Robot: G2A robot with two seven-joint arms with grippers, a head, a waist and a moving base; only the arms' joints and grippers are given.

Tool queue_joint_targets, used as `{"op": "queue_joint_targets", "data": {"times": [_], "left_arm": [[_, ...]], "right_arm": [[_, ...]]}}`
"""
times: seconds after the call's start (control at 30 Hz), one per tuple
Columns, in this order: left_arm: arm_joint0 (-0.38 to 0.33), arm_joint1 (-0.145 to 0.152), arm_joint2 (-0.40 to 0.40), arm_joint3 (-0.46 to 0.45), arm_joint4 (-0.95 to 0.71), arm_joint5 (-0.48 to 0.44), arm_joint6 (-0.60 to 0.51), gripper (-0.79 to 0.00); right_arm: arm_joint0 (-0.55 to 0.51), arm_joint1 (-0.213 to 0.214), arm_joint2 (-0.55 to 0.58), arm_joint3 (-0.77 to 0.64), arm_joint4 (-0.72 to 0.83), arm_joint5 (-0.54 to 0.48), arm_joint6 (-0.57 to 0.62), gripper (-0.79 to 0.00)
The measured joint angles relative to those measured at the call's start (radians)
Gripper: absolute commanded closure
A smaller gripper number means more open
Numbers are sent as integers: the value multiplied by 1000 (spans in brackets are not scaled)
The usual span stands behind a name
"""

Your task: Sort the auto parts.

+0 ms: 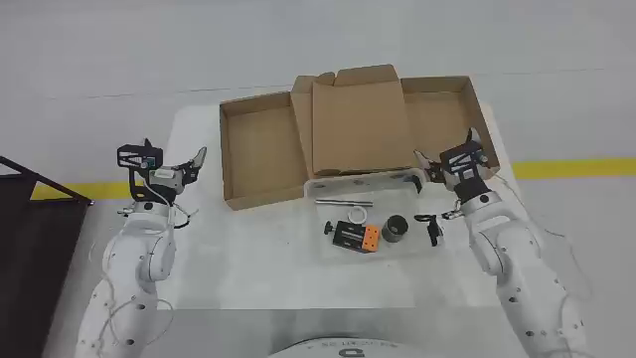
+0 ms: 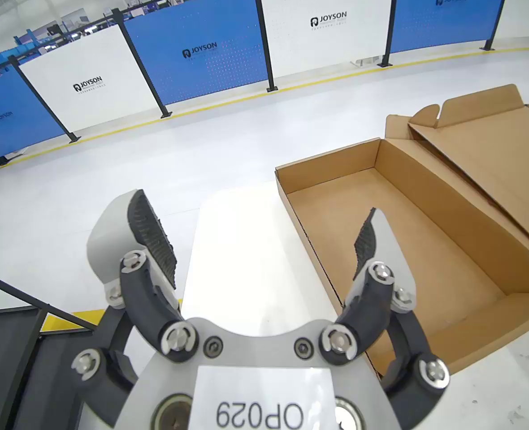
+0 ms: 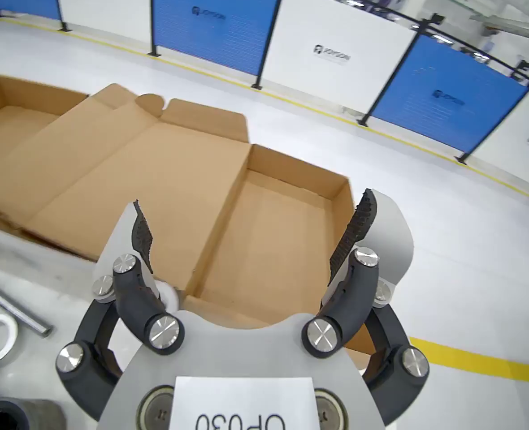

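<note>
— Where are the auto parts (image 1: 366,231)?
— In a clear tray on the table (image 1: 248,259), before the empty cardboard boxes (image 1: 260,154), seemingly awaiting sorting.
— And the left pincer (image 2: 257,217)?
— Agape and empty, like the right pincer (image 3: 252,208); each flanks the boxes, apparently ready.

Open cardboard box (image 1: 260,154) at rear of table (image 1: 258,259); in front: rod (image 1: 345,202), orange block (image 1: 371,239), grey cyl. (image 1: 396,229), black clip (image 1: 429,227).
</note>
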State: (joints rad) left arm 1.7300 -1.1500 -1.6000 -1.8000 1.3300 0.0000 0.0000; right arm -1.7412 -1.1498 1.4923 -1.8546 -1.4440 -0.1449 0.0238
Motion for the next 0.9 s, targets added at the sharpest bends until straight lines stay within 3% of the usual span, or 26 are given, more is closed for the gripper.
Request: {"op": "queue_joint_targets", "data": {"times": [0.13, 0.53, 0.63, 0.7, 0.8, 0.9], "left_arm": [[0, 0, 0, 0, 0, 0, 0, -785], [0, 0, 0, 0, 0, 0, 0, -785], [0, 0, 0, 0, 0, 0, 0, -785], [0, 0, 0, 0, 0, 0, 0, -785], [0, 0, 0, 0, 0, 0, 0, -785], [0, 0, 0, 0, 0, 0, 0, -785]], "right_arm": [[10, 1, -19, -1, 11, -67, 41, -785], [16, 4, -28, -11, -25, -64, 80, -785], [30, 18, 19, 10, 127, -268, 130, -785], [44, 31, 52, 27, 279, -495, 198, -785], [62, 49, 73, 34, 411, -751, 318, -785], [67, 66, 63, 13, 481, -868, 429, -785]]}}
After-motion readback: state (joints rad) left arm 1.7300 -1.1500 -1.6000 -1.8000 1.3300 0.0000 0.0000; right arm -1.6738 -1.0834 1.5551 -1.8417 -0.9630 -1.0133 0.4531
